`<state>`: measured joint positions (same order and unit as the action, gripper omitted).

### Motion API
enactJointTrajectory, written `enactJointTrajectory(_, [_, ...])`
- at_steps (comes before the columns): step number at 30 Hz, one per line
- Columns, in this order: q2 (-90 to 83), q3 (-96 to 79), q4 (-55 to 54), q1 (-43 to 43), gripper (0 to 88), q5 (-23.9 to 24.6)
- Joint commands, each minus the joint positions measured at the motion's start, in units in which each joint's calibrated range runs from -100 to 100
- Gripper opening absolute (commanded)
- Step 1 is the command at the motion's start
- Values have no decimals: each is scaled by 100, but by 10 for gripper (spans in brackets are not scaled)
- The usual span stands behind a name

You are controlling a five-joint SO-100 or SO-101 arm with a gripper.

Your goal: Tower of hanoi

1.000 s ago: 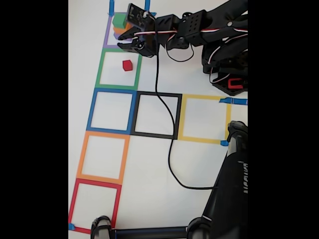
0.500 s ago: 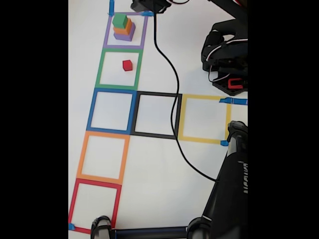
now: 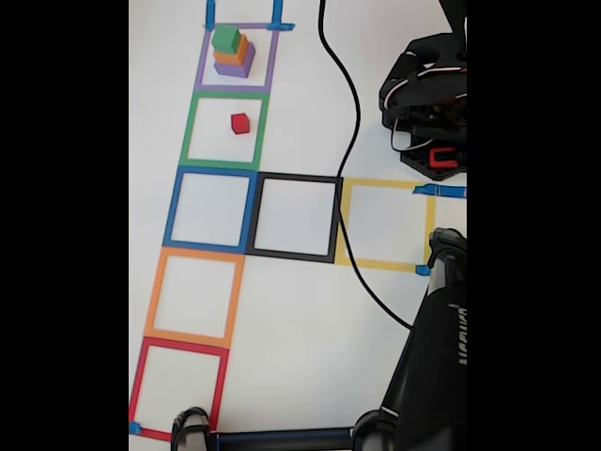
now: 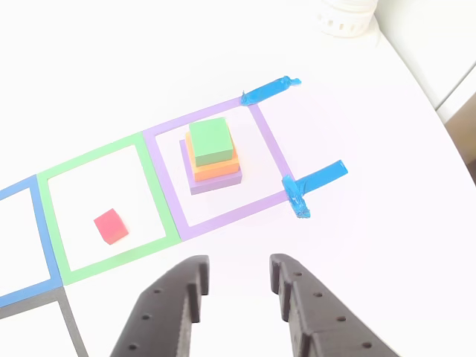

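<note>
Since the frame a second ago the arm has pulled up and away from the purple tape square point(image 3: 235, 56) — it then reached across the square's right side with the gripper beside the stack; now the fixed view shows just its base point(image 3: 427, 113) at right and the black cable point(image 3: 347, 141) trailing across the sheet. The blocks have not shifted.

The gripper point(image 4: 238, 286) hangs above the sheet, off the purple square's near edge, jaws parted moderately, nothing between them.

Stack inside the purple tape square: purple block point(image 4: 216, 181) at the bottom, orange block point(image 4: 213, 167) on it, green block point(image 4: 210, 140) on top, edges slightly rotated against each other. The red block point(image 4: 111, 226) lies alone inside the adjacent green tape square point(image 4: 160, 197), well apart from the stack.

Surface — a white sheet point(image 3: 282, 310) marked with tape squares: purple, green, blue, orange and red in a column, black and yellow branching right from the blue. Blue tape tabs point(image 4: 316, 182) hold the sheet near the purple square. A black stand point(image 3: 432, 357) occupies the lower right of the fixed view. A white ribbed object point(image 4: 346, 16) sits at the table's far edge.
</note>
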<state>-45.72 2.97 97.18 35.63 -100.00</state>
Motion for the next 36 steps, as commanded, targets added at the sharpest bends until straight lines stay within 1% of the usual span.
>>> enactJointTrajectory(1, [-334, -1115, -916, 233, 142, 0])
enactJointTrajectory(4, [-640, -2215, -1766, 387, 231, 0])
enactJointTrajectory(7, [-858, -3260, -2714, 483, 232, 0])
enactJointTrajectory(12, [-996, -4669, -4244, 435, 287, 0])
enactJointTrajectory(14, [-850, -4906, -4673, 387, 307, 0])
enactJointTrajectory(16, [-600, -4997, -5046, 320, 309, 0])
enactJointTrajectory(18, [-390, -5260, -5677, 252, 311, 0])
enactJointTrajectory(23, [86, -6369, -7928, 243, 343, 0])
enactJointTrajectory(25, [369, -6597, -8479, 272, 341, 0])
enactJointTrajectory(36, [1483, -7369, -10738, 233, 343, 0])
